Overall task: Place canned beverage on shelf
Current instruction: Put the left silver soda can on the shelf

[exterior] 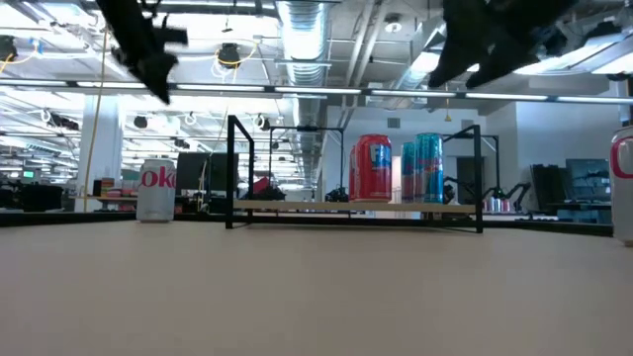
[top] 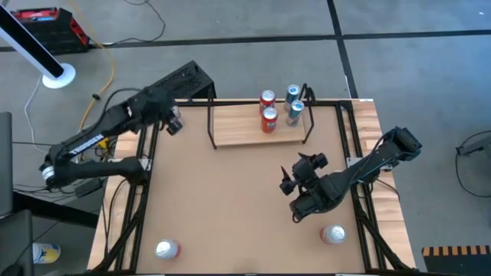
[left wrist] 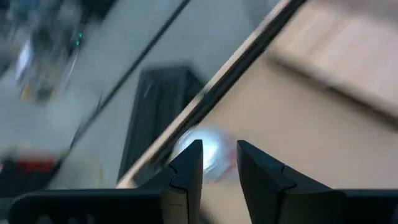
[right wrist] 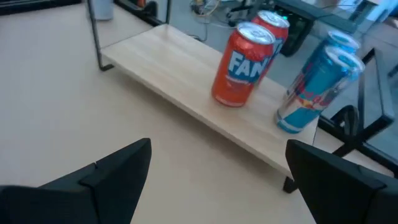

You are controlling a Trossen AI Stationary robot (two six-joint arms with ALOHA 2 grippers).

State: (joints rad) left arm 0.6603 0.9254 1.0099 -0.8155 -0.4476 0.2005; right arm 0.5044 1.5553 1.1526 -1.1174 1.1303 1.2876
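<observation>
Two cans (top: 167,248) (top: 333,234) wait on the tabletop's (top: 230,199) near edge, four cans (top: 280,108) already stand on the shelf (top: 249,132) far right, right tool (top: 290,185) spread empty, left tool (top: 173,125) narrowed, holding nothing.

Bright, even overhead light with soft shadows; the left wrist view is heavily motion-blurred, others sharp.
</observation>
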